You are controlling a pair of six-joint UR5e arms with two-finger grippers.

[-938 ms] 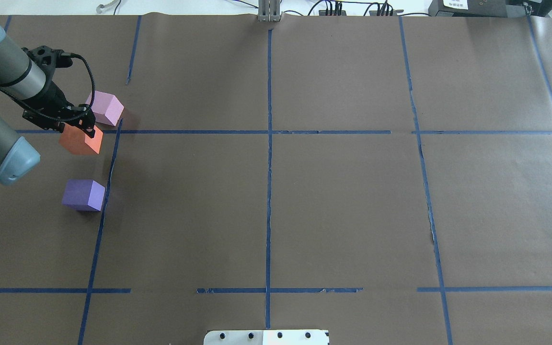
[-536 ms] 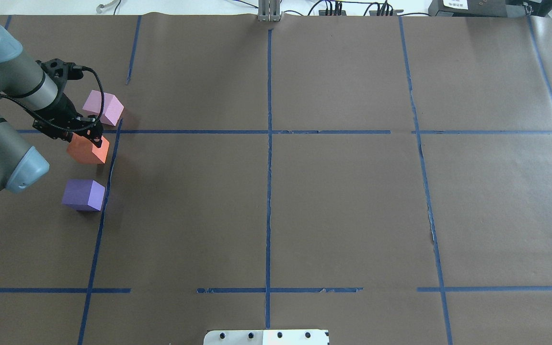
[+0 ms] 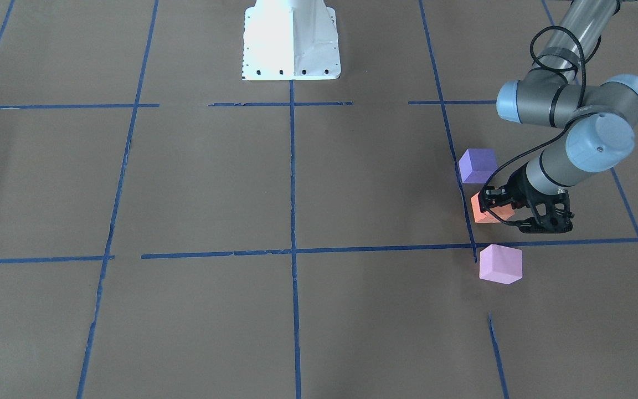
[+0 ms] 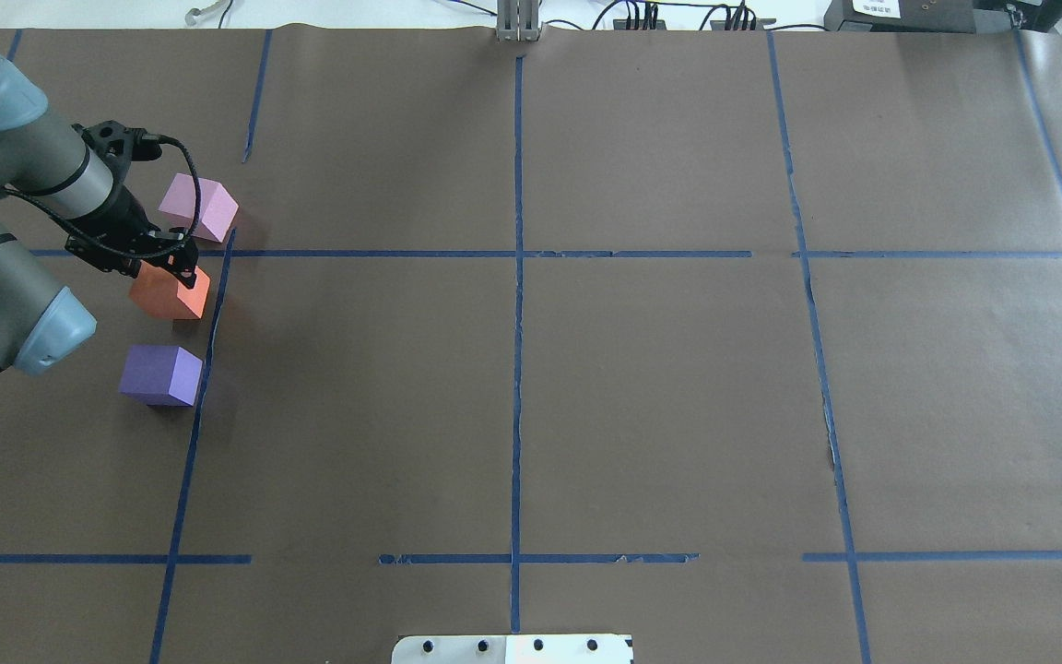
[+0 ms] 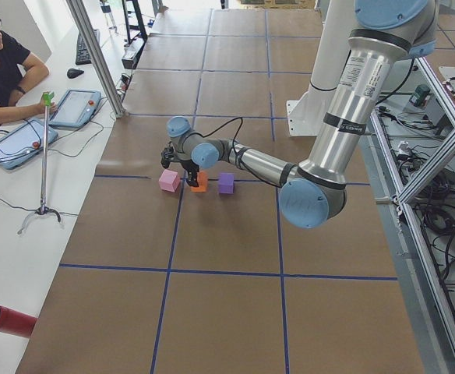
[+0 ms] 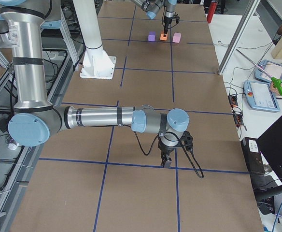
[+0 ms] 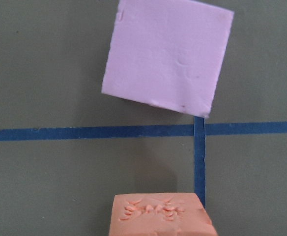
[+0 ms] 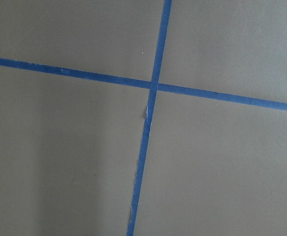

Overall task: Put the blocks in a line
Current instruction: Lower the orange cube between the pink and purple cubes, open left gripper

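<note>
Both neighbours (purple block (image 4: 160,373), pink block (image 4: 199,207)) flank the orange block (image 4: 170,295) clasped by the left gripper (image 4: 166,269).

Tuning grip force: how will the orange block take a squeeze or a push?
The orange block is probably soft: small dents mark its top, so a squeeze likely compresses it. Matte, foam-like look suggests light. Flat-sided cube, so a push should slide it, not roll it.
</note>
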